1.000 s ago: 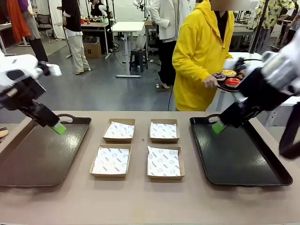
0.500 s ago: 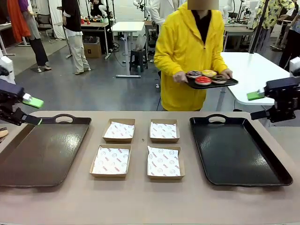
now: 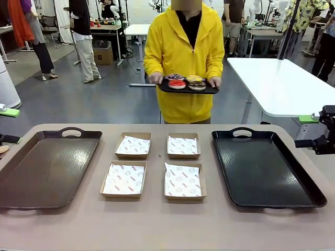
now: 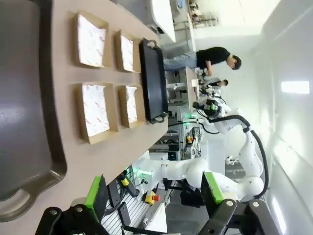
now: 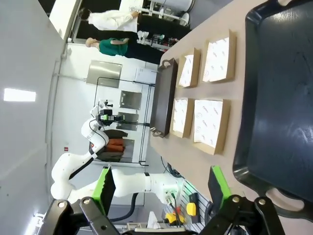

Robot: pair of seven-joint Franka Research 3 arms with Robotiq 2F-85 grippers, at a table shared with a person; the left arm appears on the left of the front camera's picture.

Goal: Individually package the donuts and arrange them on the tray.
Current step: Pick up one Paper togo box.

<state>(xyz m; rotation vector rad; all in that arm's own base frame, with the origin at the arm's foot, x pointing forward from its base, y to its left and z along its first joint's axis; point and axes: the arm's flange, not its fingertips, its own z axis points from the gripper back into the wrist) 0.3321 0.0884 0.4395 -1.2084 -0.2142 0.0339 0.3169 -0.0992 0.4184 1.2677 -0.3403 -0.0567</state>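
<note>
Several donuts lie on a small dark serving tray (image 3: 210,91) that a person in a yellow hoodie holds with both hands beyond the table's far edge: a red donut (image 3: 177,83), a yellow one (image 3: 194,78), a chocolate one (image 3: 198,86) and a dark sprinkled one (image 3: 174,77). My left gripper (image 3: 8,125) (image 4: 154,191) hangs open at the table's left edge, beside the brown tray (image 3: 47,167). At the right edge my right gripper (image 3: 310,130) (image 5: 162,183) is open too, next to the black tray (image 3: 267,172). Both hold nothing.
Several paper-lined cardboard boxes (image 3: 123,180) sit in a two-by-two block between the trays, seen also in the left wrist view (image 4: 95,110) and the right wrist view (image 5: 210,125). A white table (image 3: 277,83) stands behind at the right, with other people farther back.
Both arms have pulled back off the trays to the table's outer edges. The person has turned and carried the donuts over to the middle of the far side.
</note>
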